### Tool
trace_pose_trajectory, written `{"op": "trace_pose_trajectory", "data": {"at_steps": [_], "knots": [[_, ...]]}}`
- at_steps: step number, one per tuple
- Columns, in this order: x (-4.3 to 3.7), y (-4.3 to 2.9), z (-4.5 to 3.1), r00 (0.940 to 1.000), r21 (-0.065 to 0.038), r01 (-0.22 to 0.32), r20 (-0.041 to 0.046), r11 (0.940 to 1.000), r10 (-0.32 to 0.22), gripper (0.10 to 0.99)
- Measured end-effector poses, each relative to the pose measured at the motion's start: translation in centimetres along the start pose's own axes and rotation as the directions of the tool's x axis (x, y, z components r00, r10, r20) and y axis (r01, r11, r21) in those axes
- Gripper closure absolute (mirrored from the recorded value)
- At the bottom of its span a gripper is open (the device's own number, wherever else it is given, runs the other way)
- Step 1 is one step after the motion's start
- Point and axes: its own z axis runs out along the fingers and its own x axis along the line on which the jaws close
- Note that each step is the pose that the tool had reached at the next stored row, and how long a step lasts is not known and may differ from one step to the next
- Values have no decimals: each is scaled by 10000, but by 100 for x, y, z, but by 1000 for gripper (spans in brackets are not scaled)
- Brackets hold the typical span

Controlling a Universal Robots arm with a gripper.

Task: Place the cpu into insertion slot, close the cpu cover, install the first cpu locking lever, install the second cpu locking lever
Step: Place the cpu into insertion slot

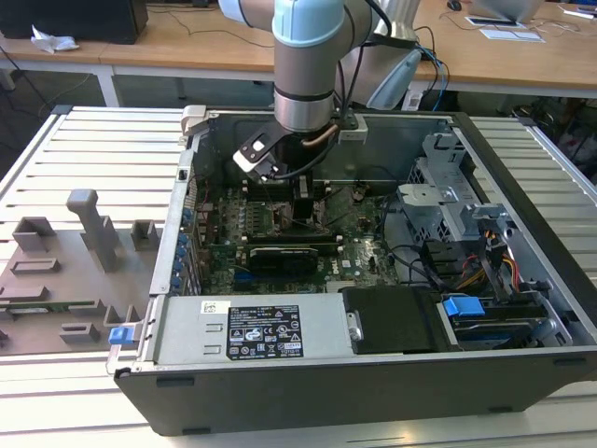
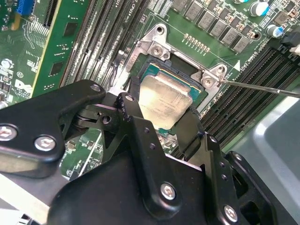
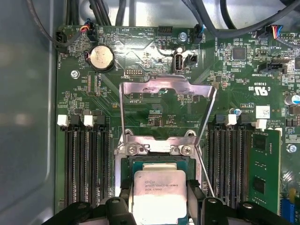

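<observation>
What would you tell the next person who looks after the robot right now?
Gripper: down inside the computer case, right at the cpu; I cannot tell if it is gripping.
The cpu: in the insertion slot, or just above it.
Cpu cover: flipped open, not closed.
A locking lever: unlatched, sticking out beside the slot.
Done: cpu at the slot.
Left: cover and both levers.

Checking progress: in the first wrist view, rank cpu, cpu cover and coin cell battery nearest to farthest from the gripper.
1. the cpu, at the gripper.
2. the cpu cover, swung open behind it.
3. the coin cell battery, beyond the cover.
</observation>
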Motion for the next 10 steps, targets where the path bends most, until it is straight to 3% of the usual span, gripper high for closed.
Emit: {"op": "trace_pose_trajectory", "data": {"at_steps": [10], "knots": [[1,10,22,10000,0,-1,0,10000,1,541]]}}
